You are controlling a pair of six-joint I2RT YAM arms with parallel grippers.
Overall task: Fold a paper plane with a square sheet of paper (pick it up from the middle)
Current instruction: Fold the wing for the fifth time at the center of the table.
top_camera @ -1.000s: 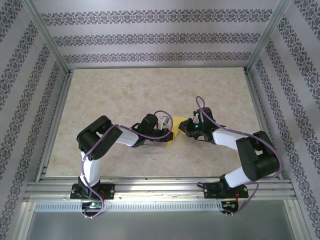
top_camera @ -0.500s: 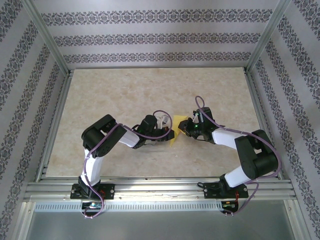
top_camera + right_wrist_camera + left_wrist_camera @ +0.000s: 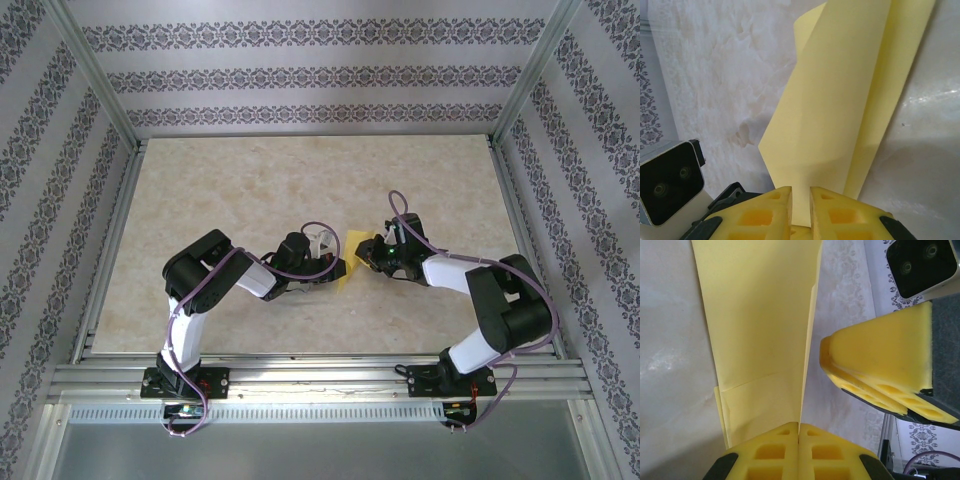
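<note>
Left gripper here: my two pads are pressed flat together, and the edge of the yellow sheet of paper runs straight into the seam, so I'm clamped on it. The sheet is folded over on itself in layers and stands up off the table.

From above, it sits mid-table, right between my left gripper and right gripper, a bit of the paper poking out.

On the right gripper there's a thin slot between the pads. The sheet runs down into it, but I can't tell if it's pinched.
</note>
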